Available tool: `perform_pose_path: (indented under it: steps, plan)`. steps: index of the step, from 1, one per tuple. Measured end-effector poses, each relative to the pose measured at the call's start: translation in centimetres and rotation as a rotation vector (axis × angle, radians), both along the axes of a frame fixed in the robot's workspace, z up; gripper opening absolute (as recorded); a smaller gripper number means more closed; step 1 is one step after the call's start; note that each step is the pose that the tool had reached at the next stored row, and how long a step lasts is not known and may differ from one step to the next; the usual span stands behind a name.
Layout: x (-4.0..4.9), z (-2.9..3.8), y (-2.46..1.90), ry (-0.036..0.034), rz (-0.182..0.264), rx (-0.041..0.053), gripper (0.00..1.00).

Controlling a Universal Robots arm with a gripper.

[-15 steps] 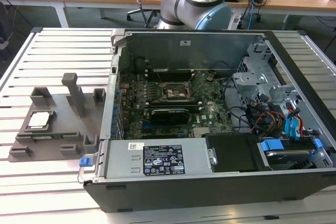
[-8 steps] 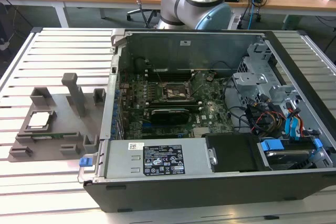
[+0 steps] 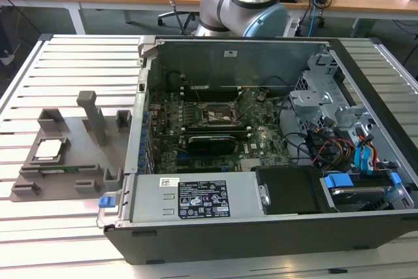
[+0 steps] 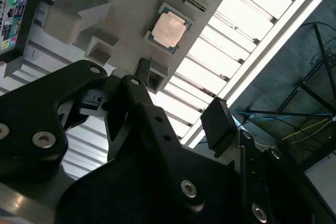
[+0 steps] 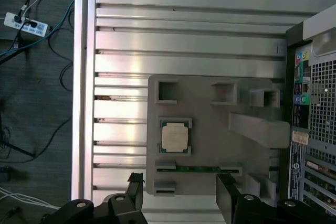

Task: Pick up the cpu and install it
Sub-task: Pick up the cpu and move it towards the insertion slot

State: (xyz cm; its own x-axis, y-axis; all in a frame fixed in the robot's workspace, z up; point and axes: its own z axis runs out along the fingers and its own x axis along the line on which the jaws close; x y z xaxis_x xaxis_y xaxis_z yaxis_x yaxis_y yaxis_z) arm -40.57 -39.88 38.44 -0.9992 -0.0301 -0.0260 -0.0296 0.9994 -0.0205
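My pincer (image 5: 181, 195), a pair of black metal fingers (image 5: 135, 183), stands part open with nothing held. Between the two fingers I see only tray and table. In the second wrist view the pincer (image 4: 181, 97) shows the same gap, one square black pad (image 4: 218, 123) well apart from the other finger.

The cpu (image 5: 174, 136), a small flat square chip with a silvery-white metal top plate and a thin green rim, lies face up in a square recess of the large grey plastic tray (image 5: 210, 129) with upright blocks. I am above it, not touching it. A thin green strip (image 5: 197, 170) lies in the tray between the cpu and my fingers.

In the exterior view the cpu (image 3: 52, 150) sits at the exterior view's left, a little below mid-height, on the tray (image 3: 75, 155), which rests on the slatted aluminium table (image 3: 65, 63). Just beside the tray, filling the middle and the exterior view's right, lies the open black desktop computer case (image 3: 261, 227). The black square metal socket frame (image 3: 219, 114) is on the board inside it, near the frame's centre and well apart from the cpu.
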Motion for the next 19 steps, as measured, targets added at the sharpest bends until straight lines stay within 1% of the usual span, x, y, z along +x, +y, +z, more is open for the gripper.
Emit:
perform_pose_path:
  steps: [3,19]
  plan:
    - [0.03,-0.27,0.0,0.0,0.0,0.0001,0.66]
    - [0.15,-1.11,0.0,0.0,0.0,0.0001,0.66]
